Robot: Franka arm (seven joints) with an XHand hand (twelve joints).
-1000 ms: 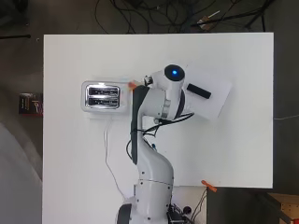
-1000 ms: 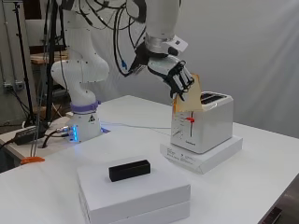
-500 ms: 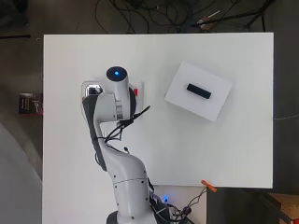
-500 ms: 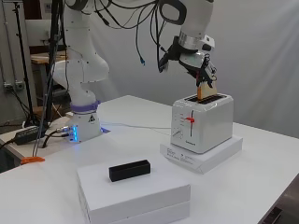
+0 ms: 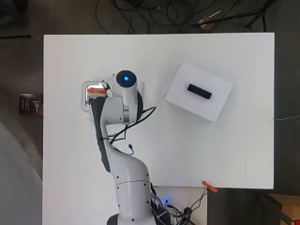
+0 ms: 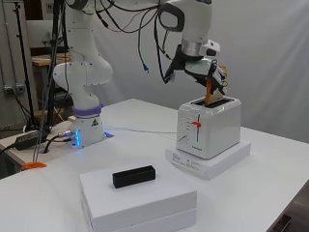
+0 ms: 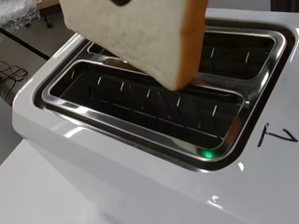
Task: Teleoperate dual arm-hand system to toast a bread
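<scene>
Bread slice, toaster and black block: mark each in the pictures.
bread slice point(image 7: 140, 37), wrist view, on its cut face
toaster point(image 6: 212, 130), side view, on its white side wall
black block point(image 6: 134, 176), side view, on its long side

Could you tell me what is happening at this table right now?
The robot arm's hand holds a slice of bread tilted just above the white toaster, its lower corner over the slots and not yet seated in one. The toaster stands on a flat white box. Nearby, a small black block lies on another white box.
</scene>
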